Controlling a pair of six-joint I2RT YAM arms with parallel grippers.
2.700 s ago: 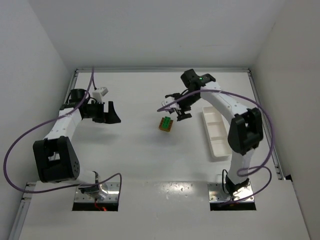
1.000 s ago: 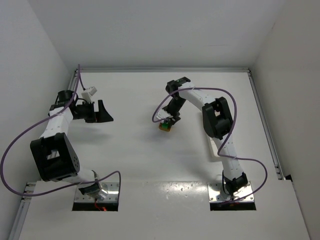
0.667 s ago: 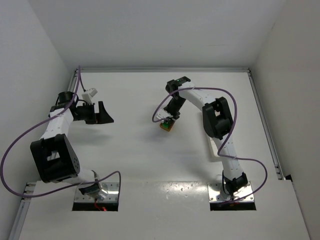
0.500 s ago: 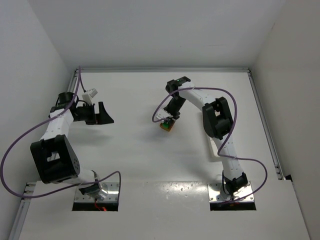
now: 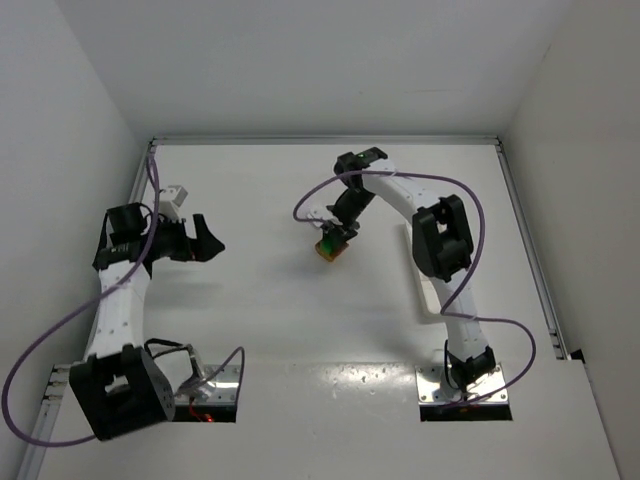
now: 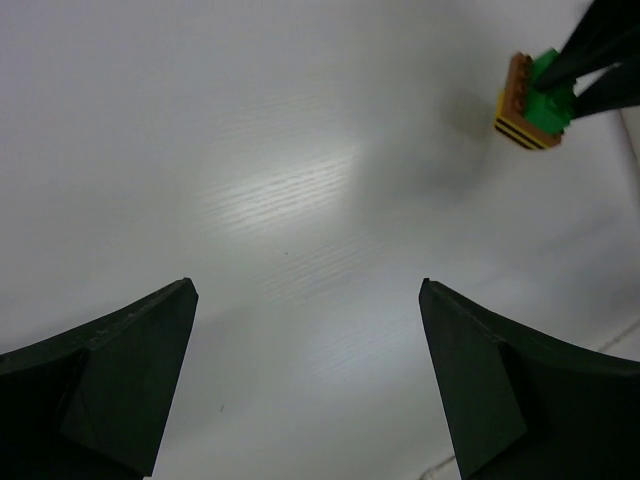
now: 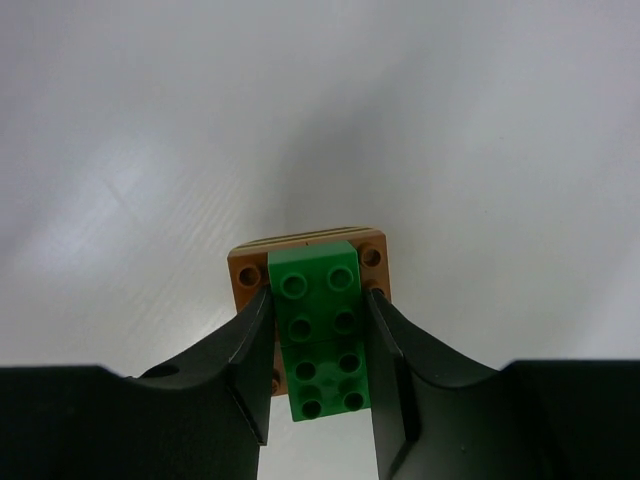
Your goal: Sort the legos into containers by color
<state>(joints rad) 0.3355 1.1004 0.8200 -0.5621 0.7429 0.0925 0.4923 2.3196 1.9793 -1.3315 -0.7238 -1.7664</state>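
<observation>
A small stacked block of legos (image 5: 329, 248) is held just above mid-table: two green bricks (image 7: 320, 330) on a brown base (image 7: 249, 272) with yellow-orange layers (image 7: 305, 240) under it. My right gripper (image 7: 318, 302) is shut on the green bricks, one finger on each long side; from above it (image 5: 337, 232) reaches down onto the block. The left gripper (image 6: 305, 290) hangs open and holds nothing, far left of the block (image 6: 530, 105), over bare table (image 5: 205, 240). The white containers tray (image 5: 430, 298) lies right of the block, mostly hidden by the right arm.
White walls enclose the table on three sides, with a metal rail (image 5: 320, 140) along the far edge. Purple cables loop off both arms. The right arm's own fingers (image 6: 600, 55) show at the top right of the left wrist view.
The right gripper has shut on the green bricks over the last second. The left arm has swung, bringing its open gripper slightly higher. The block has been lifted off the table.
</observation>
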